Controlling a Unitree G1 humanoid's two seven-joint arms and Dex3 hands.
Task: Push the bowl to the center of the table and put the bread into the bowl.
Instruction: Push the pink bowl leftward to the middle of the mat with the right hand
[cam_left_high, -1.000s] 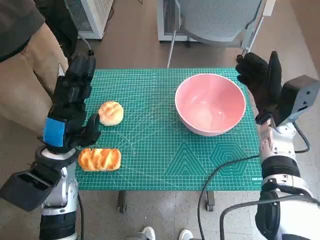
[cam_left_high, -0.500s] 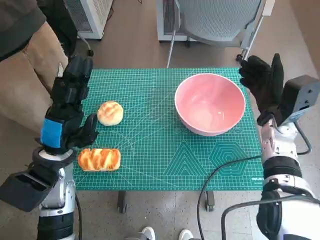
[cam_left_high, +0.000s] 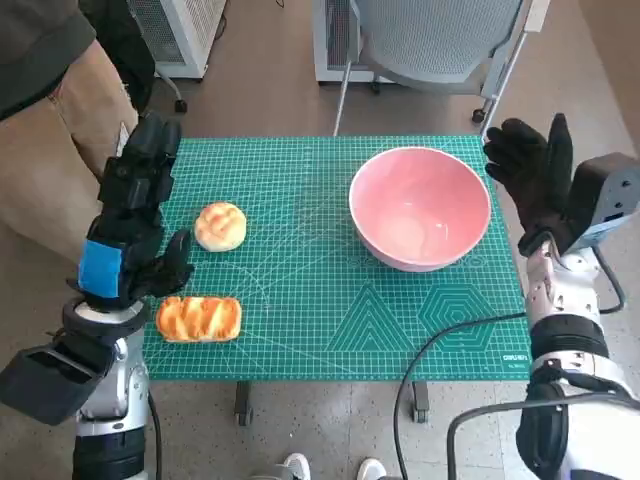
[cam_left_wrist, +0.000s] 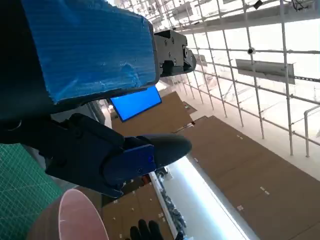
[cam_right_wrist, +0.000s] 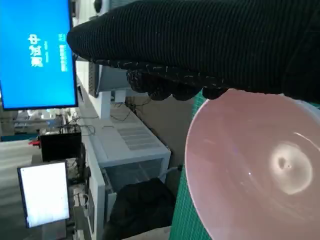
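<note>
A pink bowl (cam_left_high: 420, 208) stands upright and empty near the counter's far right corner. A round golden bun (cam_left_high: 220, 226) lies toward the left edge, and a glazed, ridged oblong loaf (cam_left_high: 199, 318) lies near the front left corner.

A green cutting mat (cam_left_high: 330, 330) covered the table, which stood on a brown floor (cam_left_high: 260, 80). Beyond the table's far edge stood a grey mesh chair (cam_left_high: 430, 35) and, off the far left corner, a white cabinet (cam_left_high: 185, 30); a person (cam_left_high: 40, 130) in tan trousers sat by the left edge. A lit blue screen (cam_right_wrist: 35, 52) stood above a white desk (cam_right_wrist: 130, 142).
</note>
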